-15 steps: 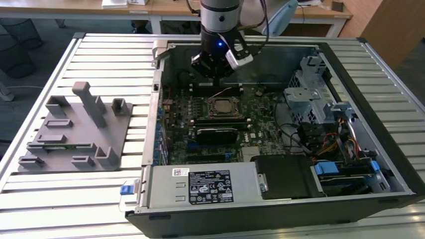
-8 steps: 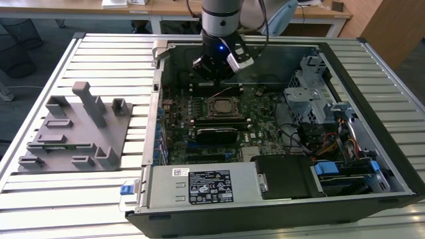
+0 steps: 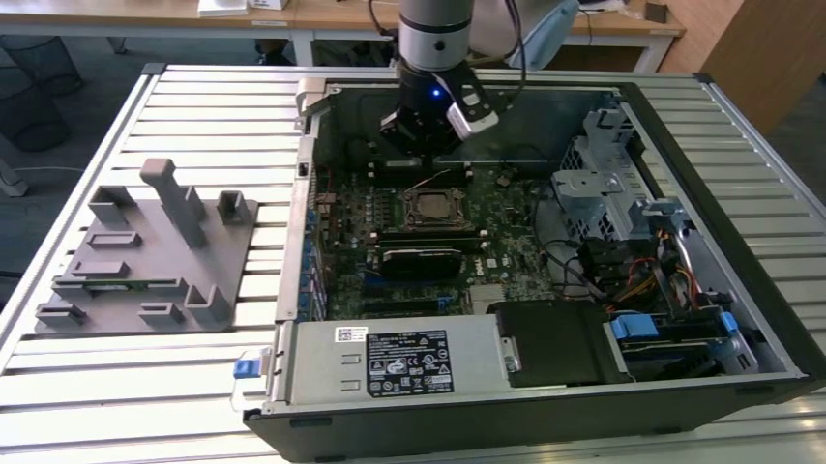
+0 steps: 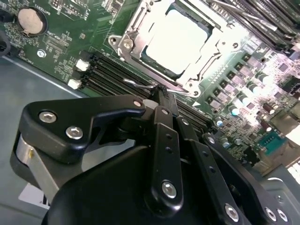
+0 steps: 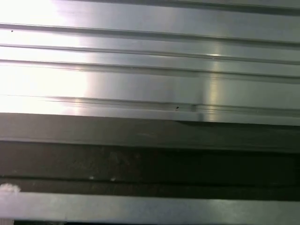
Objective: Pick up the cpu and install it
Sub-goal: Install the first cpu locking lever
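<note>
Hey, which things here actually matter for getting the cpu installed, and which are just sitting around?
Part of the job:
- cpu, lying in the socket frame
- gripper, above the motherboard beside the socket

Just lying about:
- grey fixture on the table, at the exterior view's left
- power supply
- drive cage
- coin battery

Open computer case on slatted metal table, grey plastic fixture beside it

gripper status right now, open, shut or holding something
gripper: shut, holding nothing visible, poised above the motherboard beside the socket where the cpu sits.
</note>
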You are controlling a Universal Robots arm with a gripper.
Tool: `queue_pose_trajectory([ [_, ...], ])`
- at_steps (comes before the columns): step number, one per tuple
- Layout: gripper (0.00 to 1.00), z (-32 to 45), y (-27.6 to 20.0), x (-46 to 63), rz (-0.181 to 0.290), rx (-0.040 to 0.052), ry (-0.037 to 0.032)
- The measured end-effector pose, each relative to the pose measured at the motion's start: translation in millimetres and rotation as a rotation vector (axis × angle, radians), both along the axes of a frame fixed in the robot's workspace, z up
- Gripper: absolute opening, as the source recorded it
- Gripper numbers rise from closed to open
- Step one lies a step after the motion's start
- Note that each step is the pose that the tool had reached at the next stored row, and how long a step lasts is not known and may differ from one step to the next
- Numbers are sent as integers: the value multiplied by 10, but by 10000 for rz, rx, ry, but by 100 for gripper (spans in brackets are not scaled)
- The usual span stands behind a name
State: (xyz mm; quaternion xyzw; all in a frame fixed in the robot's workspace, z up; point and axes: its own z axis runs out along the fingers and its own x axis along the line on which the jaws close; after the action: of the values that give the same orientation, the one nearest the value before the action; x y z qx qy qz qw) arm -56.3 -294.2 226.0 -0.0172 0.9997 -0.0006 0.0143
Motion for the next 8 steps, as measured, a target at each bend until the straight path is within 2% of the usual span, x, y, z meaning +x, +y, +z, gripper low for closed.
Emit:
queue_pose_trajectory([
  [8,11,-21,16,56,0,2,-1],
])
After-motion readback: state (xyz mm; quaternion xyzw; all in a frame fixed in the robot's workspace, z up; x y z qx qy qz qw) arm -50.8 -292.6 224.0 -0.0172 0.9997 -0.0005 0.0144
